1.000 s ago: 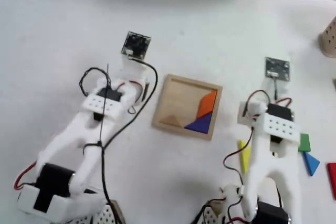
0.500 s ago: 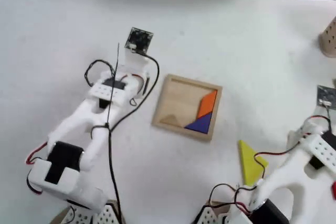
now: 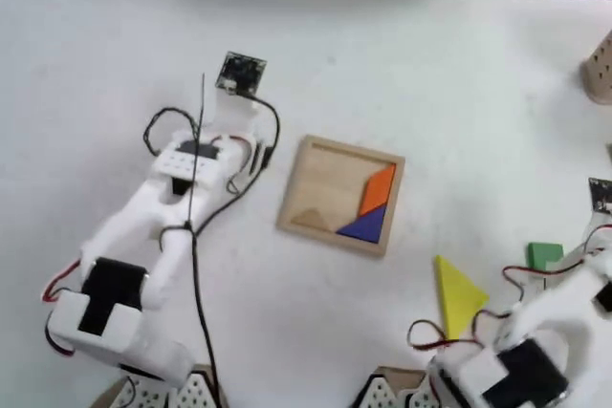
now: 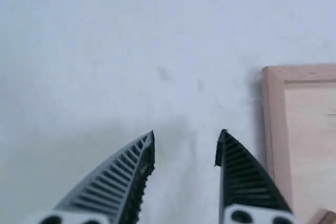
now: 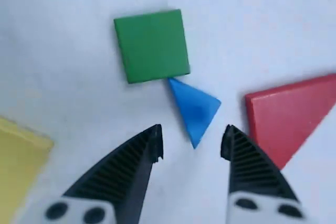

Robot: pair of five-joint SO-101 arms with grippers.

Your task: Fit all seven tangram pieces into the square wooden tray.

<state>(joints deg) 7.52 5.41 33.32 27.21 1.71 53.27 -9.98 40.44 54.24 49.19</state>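
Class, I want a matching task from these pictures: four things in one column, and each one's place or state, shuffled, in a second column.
1 orange piece
2 yellow triangle
3 green square
4 left gripper

A open, over bare table beside the tray
B inside the tray
C beside the blue triangle
D on the table, apart from other pieces

Pairs: 1-B, 2-D, 3-C, 4-A

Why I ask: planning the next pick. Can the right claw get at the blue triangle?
Probably yes: the open right claw hangs by the blue triangle, nothing between; green square touches its corner.
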